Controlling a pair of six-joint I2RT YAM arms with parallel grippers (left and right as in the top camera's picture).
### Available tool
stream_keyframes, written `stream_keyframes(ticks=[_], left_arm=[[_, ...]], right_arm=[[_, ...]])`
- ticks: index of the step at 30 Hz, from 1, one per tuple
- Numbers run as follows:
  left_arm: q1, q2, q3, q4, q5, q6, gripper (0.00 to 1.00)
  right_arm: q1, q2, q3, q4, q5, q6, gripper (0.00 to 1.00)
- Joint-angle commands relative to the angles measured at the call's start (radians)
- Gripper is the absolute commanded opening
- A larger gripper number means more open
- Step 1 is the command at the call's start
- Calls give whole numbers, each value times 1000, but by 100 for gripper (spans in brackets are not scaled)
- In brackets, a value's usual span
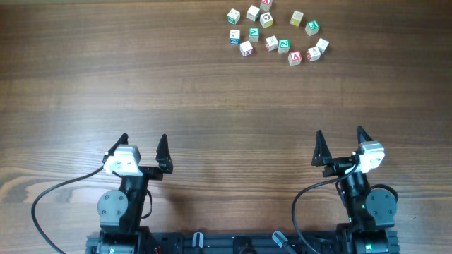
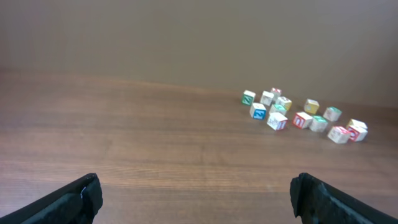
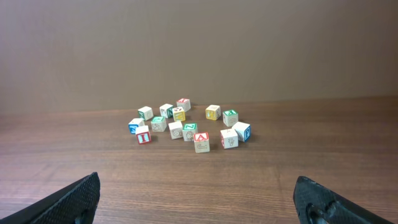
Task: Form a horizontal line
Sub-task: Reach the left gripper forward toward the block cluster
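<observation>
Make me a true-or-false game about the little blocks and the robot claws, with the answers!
1. The blocks stand in a neat straight row. False: they lie in a loose bunch on the far side of the table.
2. The left gripper and the right gripper are both open and hold nothing. True.
3. The bunch lies more toward the right arm's side. True.
4. The left gripper touches a block. False: it is far from all of them.
5. There is a red A block in the bunch. True.
</observation>
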Motion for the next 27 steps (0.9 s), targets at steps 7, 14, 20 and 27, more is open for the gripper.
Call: stream_keyframes(ticks=[7, 14, 20, 27], left_arm=[[4, 71, 183, -166, 73, -42, 100], [4, 268, 343, -170, 205, -50, 100], [5, 483, 545, -179, 293, -95, 99], [4, 682, 775, -373, 483, -94, 100]], right_arm=[[4, 1, -1, 2, 9, -10, 100], [4, 1, -1, 2, 9, -10, 100], [4, 1, -1, 2, 9, -10, 100], [4, 1, -1, 2, 9, -10, 100]])
